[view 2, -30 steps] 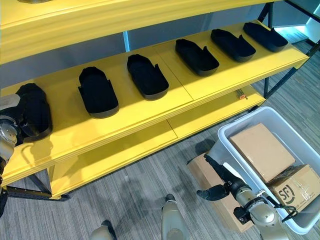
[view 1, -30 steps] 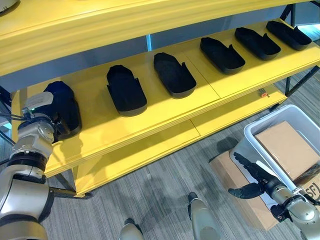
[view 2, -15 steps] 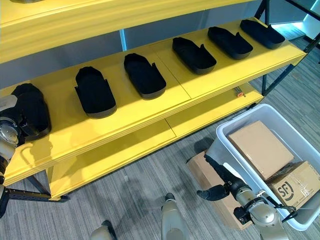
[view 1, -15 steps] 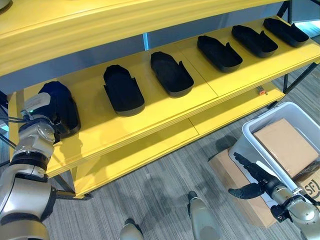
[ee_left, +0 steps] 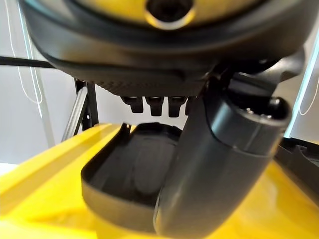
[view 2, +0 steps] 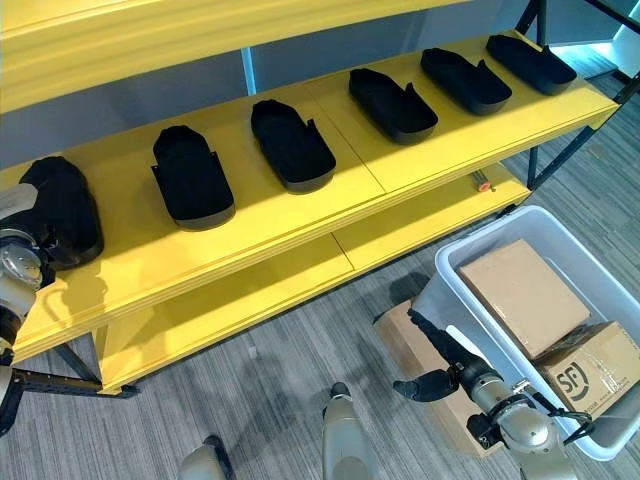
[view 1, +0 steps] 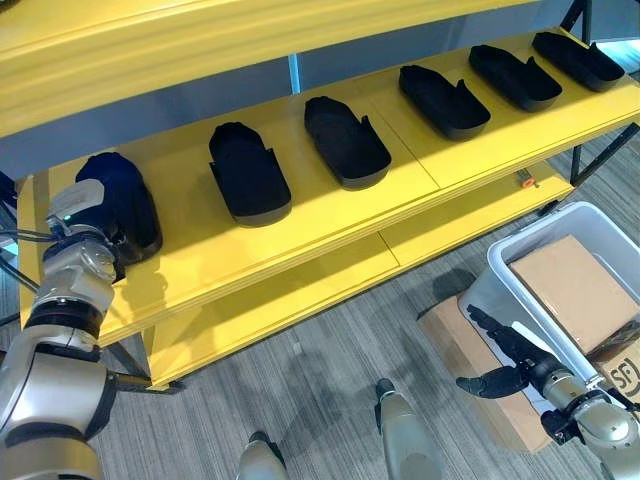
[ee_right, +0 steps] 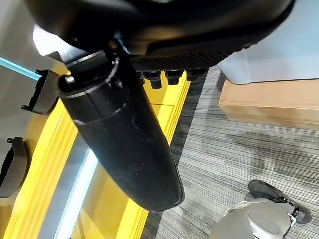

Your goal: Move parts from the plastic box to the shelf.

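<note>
Little has moved since the earlier frames beyond a small camera shift: nearest, the right hand (view 1: 510, 362) hangs slack-fingered and empty beside the plastic box (view 1: 600, 232), where two cardboard cartons (view 1: 572, 290) lie. Farther off, at the shelf's (view 1: 330, 215) left end, the left hand (ee_left: 174, 107) holds its fingers open at a black part (ee_left: 127, 172). Likely light, stiff moulded plastic; grip its rim. A hold is not clear from the wrist view alone
</note>
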Available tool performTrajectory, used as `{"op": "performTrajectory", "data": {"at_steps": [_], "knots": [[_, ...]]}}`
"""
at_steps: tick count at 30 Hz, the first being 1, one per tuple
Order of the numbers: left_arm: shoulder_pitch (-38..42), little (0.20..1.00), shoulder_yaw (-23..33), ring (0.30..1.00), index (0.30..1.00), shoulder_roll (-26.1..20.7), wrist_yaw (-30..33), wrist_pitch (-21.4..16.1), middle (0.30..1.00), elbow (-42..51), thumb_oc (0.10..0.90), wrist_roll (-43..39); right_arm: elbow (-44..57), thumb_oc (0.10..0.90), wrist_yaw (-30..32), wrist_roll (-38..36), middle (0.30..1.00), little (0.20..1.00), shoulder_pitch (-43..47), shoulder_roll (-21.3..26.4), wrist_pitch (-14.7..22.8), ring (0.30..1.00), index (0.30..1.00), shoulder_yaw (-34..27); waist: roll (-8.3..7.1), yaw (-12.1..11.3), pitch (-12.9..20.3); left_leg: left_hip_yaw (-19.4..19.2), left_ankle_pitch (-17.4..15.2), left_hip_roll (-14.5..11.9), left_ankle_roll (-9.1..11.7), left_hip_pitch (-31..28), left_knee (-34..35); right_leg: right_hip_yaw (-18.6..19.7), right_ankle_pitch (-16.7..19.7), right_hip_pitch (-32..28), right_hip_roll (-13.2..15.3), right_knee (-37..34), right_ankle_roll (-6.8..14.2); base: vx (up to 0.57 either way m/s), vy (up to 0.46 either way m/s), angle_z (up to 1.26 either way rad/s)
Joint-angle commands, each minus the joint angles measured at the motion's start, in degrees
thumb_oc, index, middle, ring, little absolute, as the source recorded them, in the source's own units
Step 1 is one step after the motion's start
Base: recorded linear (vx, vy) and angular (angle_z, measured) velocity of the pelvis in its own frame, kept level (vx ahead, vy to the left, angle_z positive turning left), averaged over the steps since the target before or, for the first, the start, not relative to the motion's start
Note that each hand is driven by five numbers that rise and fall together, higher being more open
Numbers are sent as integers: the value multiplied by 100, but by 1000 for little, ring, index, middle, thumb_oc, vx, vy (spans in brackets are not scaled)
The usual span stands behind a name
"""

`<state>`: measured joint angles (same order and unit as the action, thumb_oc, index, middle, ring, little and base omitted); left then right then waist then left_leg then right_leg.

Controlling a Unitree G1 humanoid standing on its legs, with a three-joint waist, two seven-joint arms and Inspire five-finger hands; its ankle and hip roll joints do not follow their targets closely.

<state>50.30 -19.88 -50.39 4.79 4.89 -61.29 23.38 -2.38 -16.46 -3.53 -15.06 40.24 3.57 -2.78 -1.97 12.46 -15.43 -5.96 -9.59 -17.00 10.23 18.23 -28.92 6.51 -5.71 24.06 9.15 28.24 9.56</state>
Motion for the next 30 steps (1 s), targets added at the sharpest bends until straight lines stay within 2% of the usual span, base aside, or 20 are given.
{"op": "performTrajectory", "data": {"at_steps": [1, 11, 24, 30], "knots": [[415, 1000, 271, 1000, 1000, -121, 468, -4, 1000, 10, 900, 107, 540, 900, 182, -319, 1000, 1000, 243, 192, 454, 1000, 1000, -150, -155, 45, 467, 74, 214, -181, -127, 381, -145, -97, -21, -402, 368, -338, 105, 0, 0, 0], [506, 1000, 500, 1000, 1000, 75, 563, 4, 1000, -132, 900, -445, 488, 900, 187, -354, 1000, 1000, 212, 191, 439, 1000, 1000, -140, -152, 93, 501, 60, 228, -206, -133, 481, -184, -34, -18, -210, 319, -240, 77, -1, -2, -1], [552, 1000, 344, 1000, 1000, -48, 518, -34, 1000, -168, 900, -249, 518, 900, 159, -377, 1000, 1000, 216, 200, 441, 1000, 1000, -126, -137, 100, 528, 83, 230, -240, -136, 595, -234, -21, -23, -59, 290, -156, 71, 0, -5, -2], [135, 1000, 318, 1000, 1000, -186, 201, -143, 1000, 308, 900, -147, 449, 900, 167, -344, 1000, 1000, 215, 123, 442, 1000, 1000, -165, -112, 29, 522, 104, 207, -214, -149, 547, -233, -53, -60, -166, 312, -149, 59, 0, 0, 0]]}}
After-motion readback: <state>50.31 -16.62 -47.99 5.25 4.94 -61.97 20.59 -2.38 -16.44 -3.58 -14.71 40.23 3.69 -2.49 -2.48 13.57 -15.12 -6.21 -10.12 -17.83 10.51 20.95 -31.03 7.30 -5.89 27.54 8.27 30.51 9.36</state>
